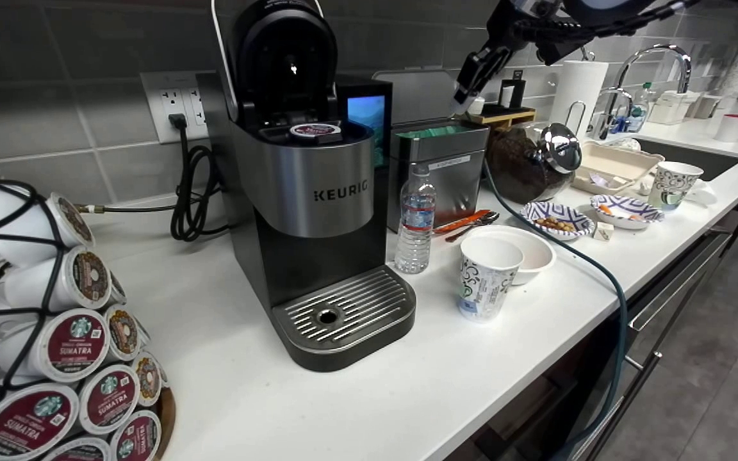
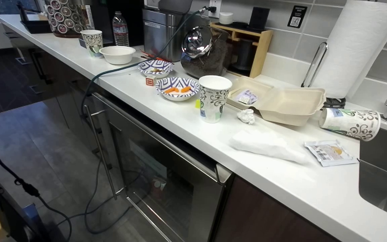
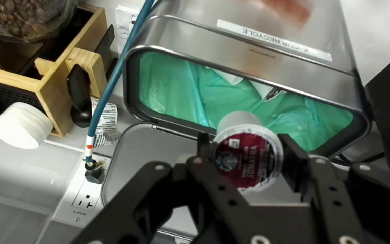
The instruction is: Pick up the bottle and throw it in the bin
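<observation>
The small clear ribbed bottle [image 1: 416,221] with a pale label band stands upright on the counter beside the coffee machine, in front of the bin. It also shows in an exterior view [image 2: 120,29]; it is out of the wrist view. The metal bin [image 1: 449,182] stands against the wall with its lid open. In the wrist view the bin [image 3: 245,57] has a green liner with pods inside. My gripper [image 1: 465,93] is above the bin, away from the bottle. Its fingers [image 3: 246,149] are shut on a white coffee pod [image 3: 242,162] with a dark red lid, over the bin's back edge.
The black coffee machine [image 1: 308,186] stands left of the bottle. A paper cup [image 1: 487,275] and white bowl [image 2: 117,54] are close by. A blue cable [image 3: 113,78] runs beside the bin. A bean jar [image 1: 523,160] and wooden rack [image 3: 52,95] flank the bin.
</observation>
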You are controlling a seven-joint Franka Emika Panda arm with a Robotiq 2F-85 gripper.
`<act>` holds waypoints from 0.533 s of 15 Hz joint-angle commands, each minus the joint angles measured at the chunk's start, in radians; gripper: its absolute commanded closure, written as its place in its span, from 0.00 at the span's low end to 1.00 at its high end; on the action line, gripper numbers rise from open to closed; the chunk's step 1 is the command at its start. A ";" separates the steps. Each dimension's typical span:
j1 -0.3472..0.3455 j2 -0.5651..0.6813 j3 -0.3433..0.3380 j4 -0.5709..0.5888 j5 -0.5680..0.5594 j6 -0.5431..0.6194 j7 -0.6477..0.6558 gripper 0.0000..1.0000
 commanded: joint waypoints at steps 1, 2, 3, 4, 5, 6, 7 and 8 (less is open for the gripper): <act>0.027 0.077 -0.013 0.118 0.005 -0.036 0.010 0.73; 0.032 0.089 -0.016 0.131 0.002 -0.039 0.013 0.73; 0.035 0.098 -0.018 0.141 0.001 -0.044 0.013 0.73; 0.039 0.107 -0.021 0.147 -0.003 -0.047 0.013 0.73; 0.044 0.117 -0.027 0.153 -0.009 -0.052 0.014 0.73; 0.047 0.124 -0.029 0.157 -0.009 -0.058 0.015 0.73; 0.049 0.133 -0.032 0.161 -0.007 -0.052 0.017 0.73; 0.048 0.142 -0.031 0.160 -0.003 -0.021 0.016 0.73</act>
